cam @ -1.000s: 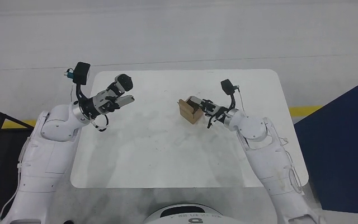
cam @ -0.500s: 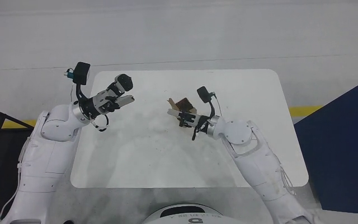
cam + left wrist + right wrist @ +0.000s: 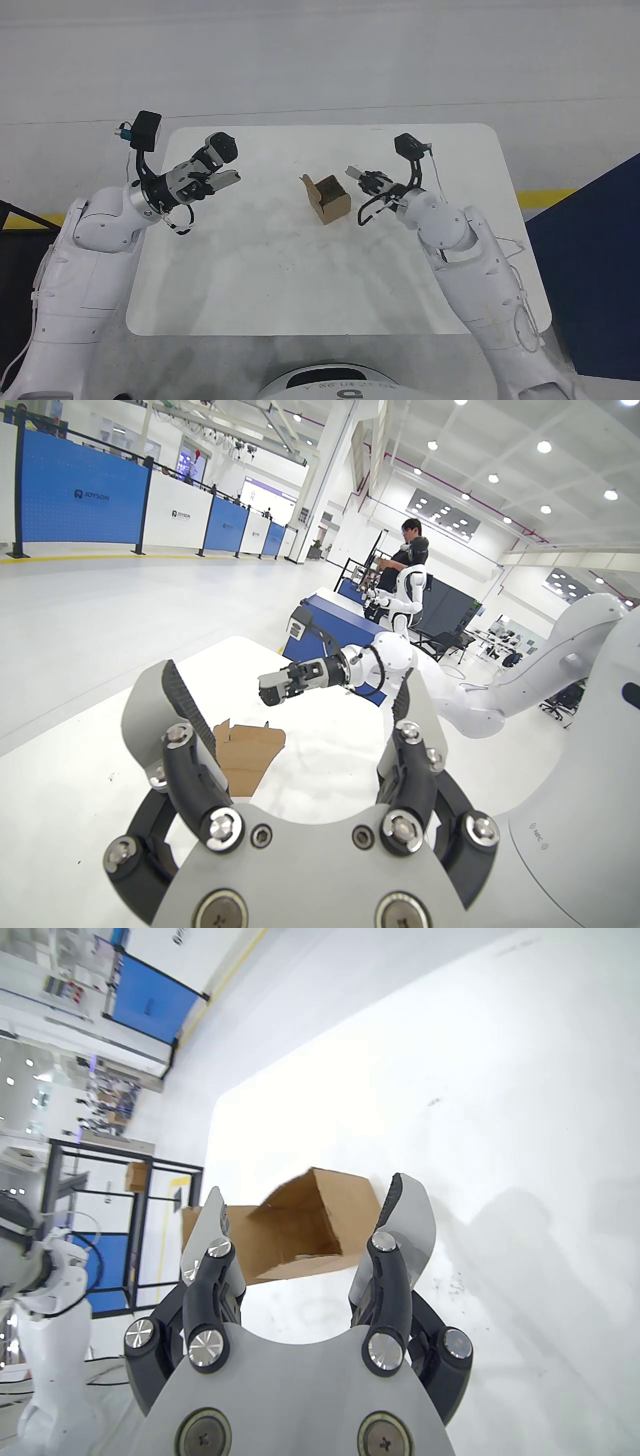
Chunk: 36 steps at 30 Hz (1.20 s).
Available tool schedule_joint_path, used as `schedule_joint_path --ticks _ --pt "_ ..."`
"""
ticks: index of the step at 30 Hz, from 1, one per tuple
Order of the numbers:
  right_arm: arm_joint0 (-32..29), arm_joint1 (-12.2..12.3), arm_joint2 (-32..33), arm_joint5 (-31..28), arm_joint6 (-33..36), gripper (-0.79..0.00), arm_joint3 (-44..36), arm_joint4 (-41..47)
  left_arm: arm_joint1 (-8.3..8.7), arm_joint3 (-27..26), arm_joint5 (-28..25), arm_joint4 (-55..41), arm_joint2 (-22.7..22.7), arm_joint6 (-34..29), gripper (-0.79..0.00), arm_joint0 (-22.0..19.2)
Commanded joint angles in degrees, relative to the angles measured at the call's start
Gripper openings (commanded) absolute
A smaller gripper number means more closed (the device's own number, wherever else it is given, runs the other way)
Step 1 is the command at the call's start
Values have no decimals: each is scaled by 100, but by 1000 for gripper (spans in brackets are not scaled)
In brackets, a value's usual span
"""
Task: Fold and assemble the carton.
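Carton (image 3: 326,198) on table (image 3: 260,290). Right end effector (image 3: 360,181) spread, just beside carton. Left end effector (image 3: 226,180) spread, well apart from carton.

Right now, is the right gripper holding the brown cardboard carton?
No: the right gripper is open, with the carton resting on the white table beyond it.

A big hall with a pale, shiny floor (image 3: 100,610). Blue fence panels (image 3: 80,500) stand along a yellow line (image 3: 75,556). Round ceiling lights (image 3: 544,447) shine above a white table (image 3: 250,285).
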Motion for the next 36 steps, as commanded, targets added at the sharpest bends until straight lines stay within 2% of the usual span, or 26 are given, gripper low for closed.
schedule_joint_path --ticks 1,2,3,5,9,12,17,22,26,29,31,32,33,36 --pt "153 -1 -231 21 313 -259 241 -281 0 0 0 0 0 0 0 0" --pt "229 -2 -313 32 428 -274 334 -394 0 0 0 0 0 0 0 0" --pt "291 -3 -378 53 544 -342 417 -462 0 0 0 0 0 0 0 0" --pt "386 -10 -448 55 753 -428 508 -410 0 0 0 0 0 0 0 0" --pt "450 5 -501 83 1216 -459 515 -351 0 0 0 0 0 0 0 0" --pt "405 20 -479 164 1382 -419 358 -282 0 0 0 0 0 0 0 0" --pt "284 34 -483 378 1515 -409 147 -180 0 0 0 0 0 0 0 0" --pt "188 14 -441 693 1778 -403 -48 502 0 0 0 0 0 0 0 0" --pt "137 22 -453 579 2040 -400 -157 899 0 0 0 0 0 0 0 0" --pt "88 43 -464 355 2247 -336 -237 1122 0 0 0 0 0 0 0 0" --pt "63 64 -382 310 2135 -323 -308 1103 0 0 0 0 0 0 0 0" --pt "51 79 -289 343 1979 -345 -355 1029 0 0 0 0 0 0 0 0" --pt "22 91 -179 379 1833 -400 -421 1032 0 0 0 0 0 0 0 0" --pt "-61 137 153 365 1621 -449 -562 1103 0 0 0 0 0 0 0 0"
